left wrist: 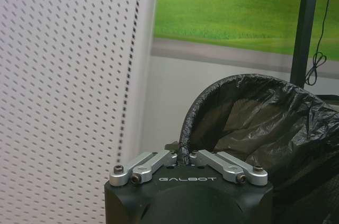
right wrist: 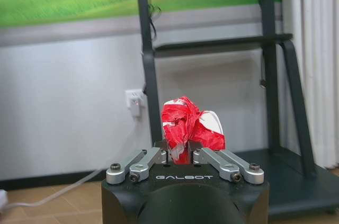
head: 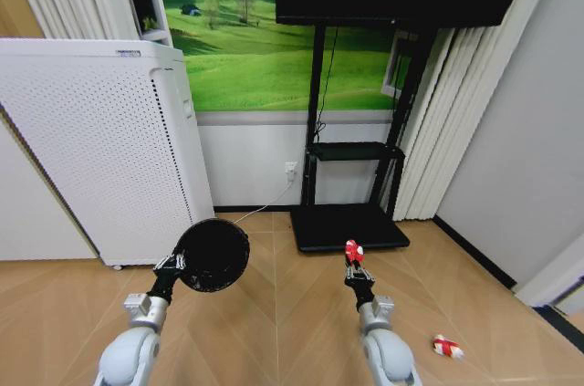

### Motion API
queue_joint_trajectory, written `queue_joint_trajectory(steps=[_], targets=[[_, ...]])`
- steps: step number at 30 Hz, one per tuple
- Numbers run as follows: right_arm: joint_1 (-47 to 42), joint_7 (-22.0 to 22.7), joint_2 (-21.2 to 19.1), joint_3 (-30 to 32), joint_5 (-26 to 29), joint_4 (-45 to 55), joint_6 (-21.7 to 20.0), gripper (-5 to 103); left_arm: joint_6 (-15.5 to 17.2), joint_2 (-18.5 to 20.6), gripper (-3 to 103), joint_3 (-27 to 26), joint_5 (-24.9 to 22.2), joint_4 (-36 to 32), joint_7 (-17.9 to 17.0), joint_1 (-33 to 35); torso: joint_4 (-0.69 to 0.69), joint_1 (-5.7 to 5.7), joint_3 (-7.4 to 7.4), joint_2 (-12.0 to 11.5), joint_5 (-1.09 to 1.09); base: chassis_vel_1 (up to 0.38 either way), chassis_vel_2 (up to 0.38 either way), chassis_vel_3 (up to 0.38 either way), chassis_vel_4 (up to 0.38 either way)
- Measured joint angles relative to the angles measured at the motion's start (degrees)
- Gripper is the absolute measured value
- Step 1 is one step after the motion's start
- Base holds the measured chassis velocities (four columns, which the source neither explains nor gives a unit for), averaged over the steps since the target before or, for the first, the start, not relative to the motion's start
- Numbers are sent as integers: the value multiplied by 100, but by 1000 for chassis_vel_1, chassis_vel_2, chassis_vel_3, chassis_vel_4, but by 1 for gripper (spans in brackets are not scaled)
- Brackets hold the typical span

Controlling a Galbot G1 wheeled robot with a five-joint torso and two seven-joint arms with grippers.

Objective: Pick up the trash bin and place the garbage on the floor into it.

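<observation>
The trash bin (head: 212,255) hangs in the air, held up by the left gripper (head: 170,266), whose fingers are closed on the rim at about 8 o'clock of the round opening. In the left wrist view the rim (left wrist: 186,128), wrapped with a black liner, sits pinched between the fingers. The opening seems to face mostly toward the robot, so the bin looks tilted.

The right gripper (head: 354,267) is clamped on a crumpled red-and-white wrapper (right wrist: 186,124), lifted above the floor at about 3 o'clock from the bin and well apart from it.

I judge the step in hand is to bring this wrapper into the bin. To do it well, the right gripper should travel toward 9 o'clock until the wrapper is above the opening, and only then let go. The left arm should hold the mouth turned upward enough, otherwise the light piece can slide out.

Another red-and-white scrap (head: 447,347) lies on the wooden floor (head: 292,313), at about 4 o'clock from the right gripper.
</observation>
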Motion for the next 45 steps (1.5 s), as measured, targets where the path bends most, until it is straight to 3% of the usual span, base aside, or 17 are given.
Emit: queue_joint_trajectory(steps=[1,4,8,13,19,26,28,36,41,44,45], targets=[[0,0,0,0,0,0,0,18,0,0,3,0,0,0,0,0,0,0,0,0,0,-56,47,52,-42],[-139,-671,-306,63,554,592,-195,18,215,171,3,751,-417,639,38,-638,0,1,1,0,0,-35,43,30,-47],[-314,-1035,-433,147,710,976,-255,18,226,206,3,1320,-468,1209,106,-1103,-1,1,0,0,2,0,0,0,0],[-575,-1532,-594,77,675,1473,-457,18,108,27,3,1914,-456,1808,164,-1640,-2,1,-1,0,0,0,0,0,0],[-452,-1875,-703,-458,287,1375,-670,18,101,-60,3,2286,-459,1868,-24,-1835,0,1,-1,0,4,0,0,0,0],[-68,-1835,-889,-1087,217,1218,-1000,18,103,4,3,2602,-437,1861,-90,-1804,1,1,0,0,-1,0,0,0,0],[110,-1632,-976,-1376,210,1084,-1087,18,102,-27,3,2719,-387,1841,-142,-1792,1,1,-1,0,1,0,0,0,0],[308,-1330,-1018,-1854,53,838,-1065,14,136,-143,3,3003,-269,1750,-291,-1797,0,0,0,0,0,0,0,0,0],[430,-1163,-957,-1959,-125,512,-953,29,174,-287,3,3084,-193,1729,-362,-1803,0,0,-1,0,0,0,0,0,0],[570,-951,-903,-1955,-212,145,-784,45,195,-355,3,3098,-122,1682,-399,-1776,0,0,-1,0,1,0,0,0,0],[570,-951,-903,-1955,-212,145,-784,45,195,-355,3,3098,-122,1682,-399,-1776,0,0,-1,0,1,0,0,0,0]])
